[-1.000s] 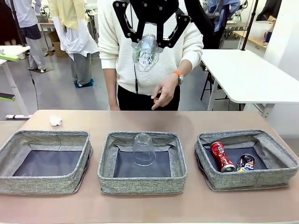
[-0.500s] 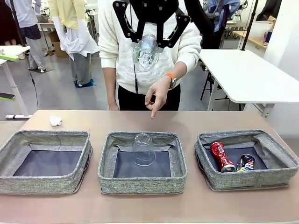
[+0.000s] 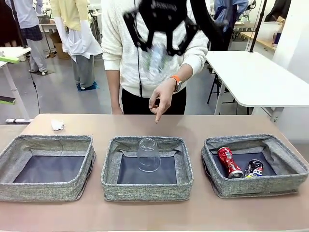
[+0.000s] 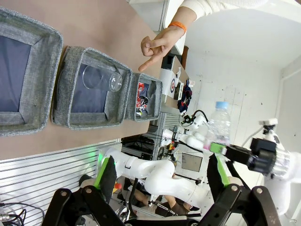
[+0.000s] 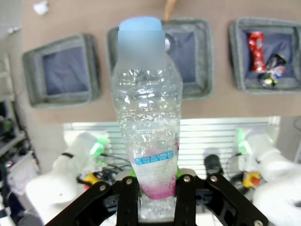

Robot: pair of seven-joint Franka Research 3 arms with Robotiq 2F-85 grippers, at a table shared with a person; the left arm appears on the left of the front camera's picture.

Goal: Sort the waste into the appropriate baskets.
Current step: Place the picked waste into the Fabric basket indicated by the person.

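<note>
right gripper (image 5: 155,190): its jaws are pinching the clear bottle (image 5: 148,117) at the pink-labelled end; the blue cap (image 5: 140,30) is pointing away from the jaws, down toward the table (image 3: 145,220).
left gripper (image 4: 162,176): its jaws are standing spread, with nothing sitting between the green pads (image 4: 107,170).
middle basket (image 3: 145,192): it is lying well below the right jaws, roughly in line with the bottle's cap, and is holding the clear plastic cup (image 3: 148,154).
right basket (image 3: 256,186): it is sitting well below the right jaws and off to their right-arm side, with the red soda can (image 3: 229,162) and the dark crushed can (image 3: 253,168) lying just beside each other inside.
left basket (image 3: 48,191): it is sitting below and off to the left-arm side of the right jaws, showing its dark bottom.
paper wad (image 3: 57,124): it is lying on the table beyond the left basket's far wall, well apart from both jaws.
person's hand (image 3: 161,99): it is hanging under the right jaws, one finger pointing down at the table just beyond the middle basket; an orange band (image 3: 175,79) is circling the wrist.
person (image 3: 120,58): standing at the far side, behind the right jaws, wearing a white sweater.
</note>
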